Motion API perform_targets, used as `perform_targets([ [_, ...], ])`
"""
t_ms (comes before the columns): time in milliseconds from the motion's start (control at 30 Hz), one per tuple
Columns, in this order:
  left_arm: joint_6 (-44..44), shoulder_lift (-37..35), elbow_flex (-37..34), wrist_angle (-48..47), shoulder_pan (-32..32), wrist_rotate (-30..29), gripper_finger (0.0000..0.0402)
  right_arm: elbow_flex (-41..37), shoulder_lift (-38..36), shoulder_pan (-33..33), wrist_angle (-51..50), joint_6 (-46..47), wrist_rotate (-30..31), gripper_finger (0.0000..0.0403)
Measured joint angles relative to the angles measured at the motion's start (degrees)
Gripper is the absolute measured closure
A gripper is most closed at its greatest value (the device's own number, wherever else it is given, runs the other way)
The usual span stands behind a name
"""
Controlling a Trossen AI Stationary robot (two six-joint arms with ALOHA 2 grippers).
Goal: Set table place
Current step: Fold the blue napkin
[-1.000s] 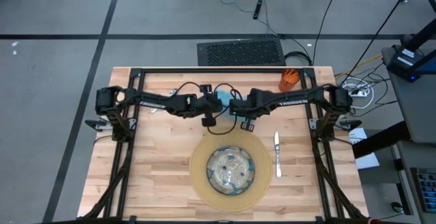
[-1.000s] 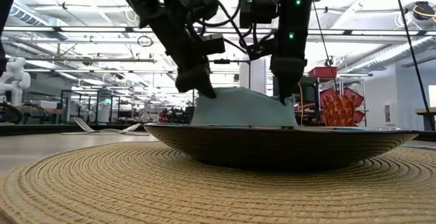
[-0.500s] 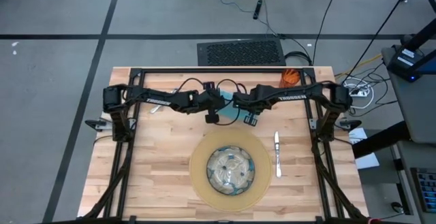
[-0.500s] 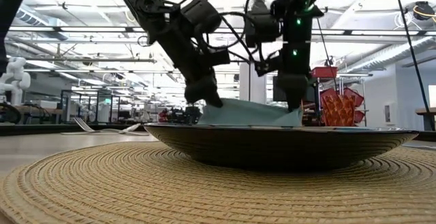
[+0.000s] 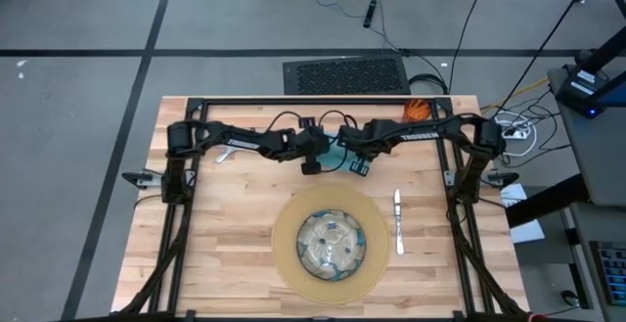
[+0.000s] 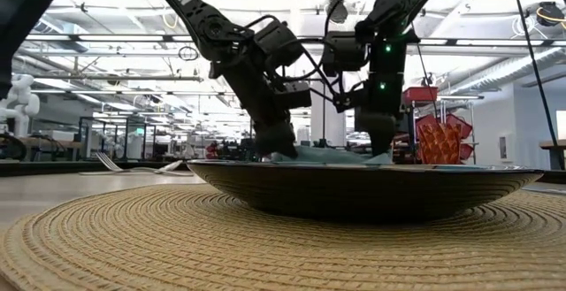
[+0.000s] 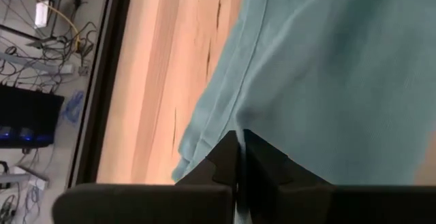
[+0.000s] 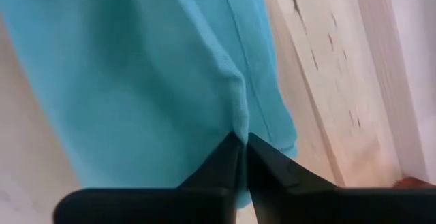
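Note:
The teal cloth napkin (image 5: 335, 150) lies low on the table (image 5: 225, 234), behind the mat. It fills both wrist views (image 7: 327, 67) (image 8: 136, 67). My left gripper (image 5: 315, 162) (image 7: 238, 142) and my right gripper (image 5: 356, 165) (image 8: 243, 146) stand close together over it, each shut on its edge. In the low view the left gripper (image 6: 279, 147) and the right gripper (image 6: 382, 152) reach down to the napkin (image 6: 332, 155) behind the bowl's rim. The patterned glass bowl (image 5: 331, 241) sits in the middle of the round tan mat (image 5: 286, 249). My left gripper pinches the napkin's hemmed edge (image 7: 228, 118) between its two shut fingers, coming from above and pointing down. The cloth beyond the fingers lies slack and low over the table. My right gripper pinches the napkin's hemmed edge (image 8: 238, 118) between its two shut fingers, from above, pointing down. The cloth spreads away from the fingers, slack, over the wood.
A knife (image 5: 398, 222) lies on the table right of the mat. The small orange cup (image 5: 416, 112) stands at the far right. Silver cutlery (image 5: 224, 154) lies at the far left under my left arm. Black frame rails (image 5: 313, 101) run along the far edge and both sides.
Both grippers have gone toward the table's far edge and down, still shut on the napkin. The napkin, held up like a tent a second ago, has sunk and now lies low and flatter on the table.

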Motion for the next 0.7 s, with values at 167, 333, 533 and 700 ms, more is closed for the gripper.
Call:
perform_targets([
  [167,0.0,0.5,0.1,1.6,0.0,-1.1,0.0376,-1.8,0.0,-0.7,1.8,0.3,0.0,0.0358],
  [333,0.0,0.5,0.1,2.6,0.0,-3.7,0.0313,-2.4,0.0,-0.7,2.2,1.1,1.5,0.0321],
  [533,-0.1,0.5,0.1,2.7,-0.1,-5.7,0.0240,-2.4,0.0,-0.6,1.7,1.7,4.3,0.0295],
  [700,-0.1,0.5,0.1,2.7,-0.1,-7.5,0.0206,-2.4,-0.4,-0.6,-0.3,1.8,7.3,0.0285],
])
